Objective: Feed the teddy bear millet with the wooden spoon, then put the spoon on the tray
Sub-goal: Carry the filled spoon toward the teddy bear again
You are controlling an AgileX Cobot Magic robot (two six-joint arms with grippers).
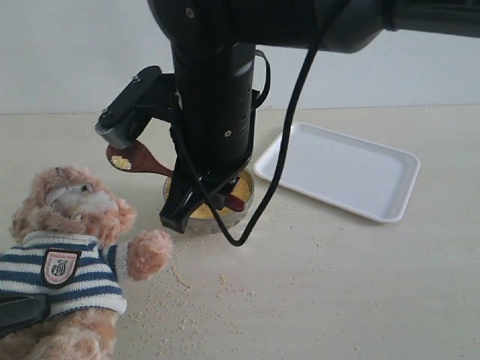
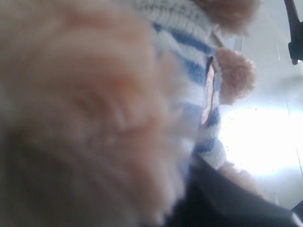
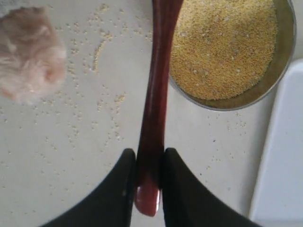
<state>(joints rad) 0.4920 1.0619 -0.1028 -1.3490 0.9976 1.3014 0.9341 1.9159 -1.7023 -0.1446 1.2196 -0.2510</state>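
Observation:
The teddy bear [image 1: 71, 247] leans at the lower left in its striped shirt. Its fur [image 2: 94, 109] fills the left wrist view. A dark piece of my left gripper [image 1: 19, 311] lies against the bear's side, with the jaws hidden by fur. My right gripper [image 1: 206, 206] hangs over the metal bowl of millet [image 1: 202, 211]. It is shut on the handle end of the wooden spoon [image 1: 139, 159]. In the right wrist view that gripper [image 3: 150, 158] pinches the spoon [image 3: 158, 85] beside the millet [image 3: 222, 42]. The spoon's bowl holds a few grains, above and right of the bear's head, apart from its muzzle.
The white tray [image 1: 375, 195] lies to the right of the bowl, and its edge [image 3: 284, 156] shows in the right wrist view. Loose millet [image 1: 195, 300] is scattered on the table in front of the bear. The bear's paw [image 3: 28, 56] sits near the spoon.

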